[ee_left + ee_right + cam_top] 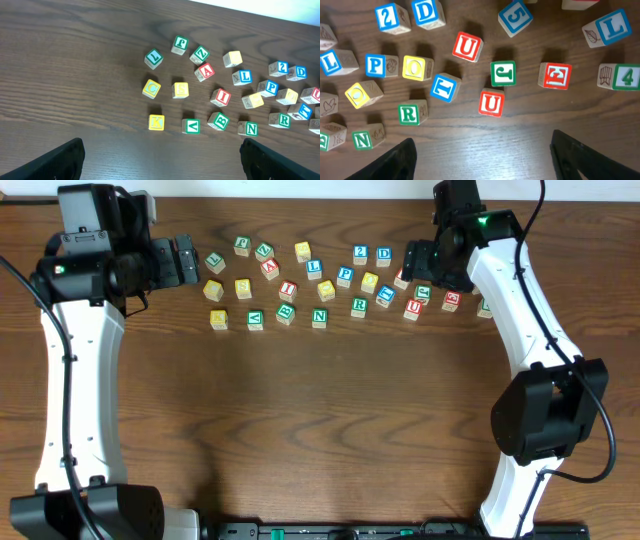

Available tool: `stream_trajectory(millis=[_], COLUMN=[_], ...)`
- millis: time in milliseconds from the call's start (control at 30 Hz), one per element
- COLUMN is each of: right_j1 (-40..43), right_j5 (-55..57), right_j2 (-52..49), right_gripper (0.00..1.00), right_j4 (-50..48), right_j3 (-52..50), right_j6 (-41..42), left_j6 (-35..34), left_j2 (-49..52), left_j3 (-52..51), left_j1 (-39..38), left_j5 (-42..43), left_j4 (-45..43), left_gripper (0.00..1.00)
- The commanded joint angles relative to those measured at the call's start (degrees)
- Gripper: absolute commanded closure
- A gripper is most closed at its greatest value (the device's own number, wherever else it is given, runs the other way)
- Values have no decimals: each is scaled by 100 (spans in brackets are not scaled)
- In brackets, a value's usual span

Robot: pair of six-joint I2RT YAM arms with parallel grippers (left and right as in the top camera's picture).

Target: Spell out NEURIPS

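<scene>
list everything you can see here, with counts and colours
letter cubes: roughly two dozen, light wood with green, red, blue or yellow faces, scattered in a band at the far side
N cube: one, green letter, front row of the band
R cube: one, green letter, right of the N
U cubes: two, red letters, towards the band's right end
table: one, dark brown wood
left claw: one, black, open, left of the cubes
right claw: one, black, open, over the right-hand cubes

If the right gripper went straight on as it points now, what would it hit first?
Likely the nearer red U cube, almost centred ahead of the right gripper; depth is unclear.
</scene>
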State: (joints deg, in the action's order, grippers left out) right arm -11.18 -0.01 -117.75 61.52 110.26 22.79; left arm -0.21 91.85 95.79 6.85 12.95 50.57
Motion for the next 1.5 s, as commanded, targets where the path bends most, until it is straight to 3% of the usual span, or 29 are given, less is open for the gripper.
stream_trajectory(millis=[0, 433, 800, 1033, 1300, 1467], right_j1=[-33, -175, -1224, -1781, -2142, -2192], right_j5=[116, -334, -509, -306, 13, 11], right_j2=[-133, -422, -686, -907, -1314, -1539], right_gripper=[23, 35, 37, 37, 37, 44], right_j4=[-37, -299, -1263, -1604, -1792, -1825], right_j3=[-52, -55, -55, -55, -55, -55], right_j6=[302, 350, 367, 400, 396, 396], left_j6=[-52, -57, -57, -492, -507, -505], left_j2=[109, 289, 363, 363, 363, 363], left_j3=[7, 7, 7, 7, 7, 7], left_j1=[-17, -17, -17, -17, -17, -17], left_j5=[-74, -72, -105, -1272, -1283, -1283], left_j4=[-9, -26, -48, -42, 0, 44], left_gripper=[2, 2, 2, 2, 2, 2])
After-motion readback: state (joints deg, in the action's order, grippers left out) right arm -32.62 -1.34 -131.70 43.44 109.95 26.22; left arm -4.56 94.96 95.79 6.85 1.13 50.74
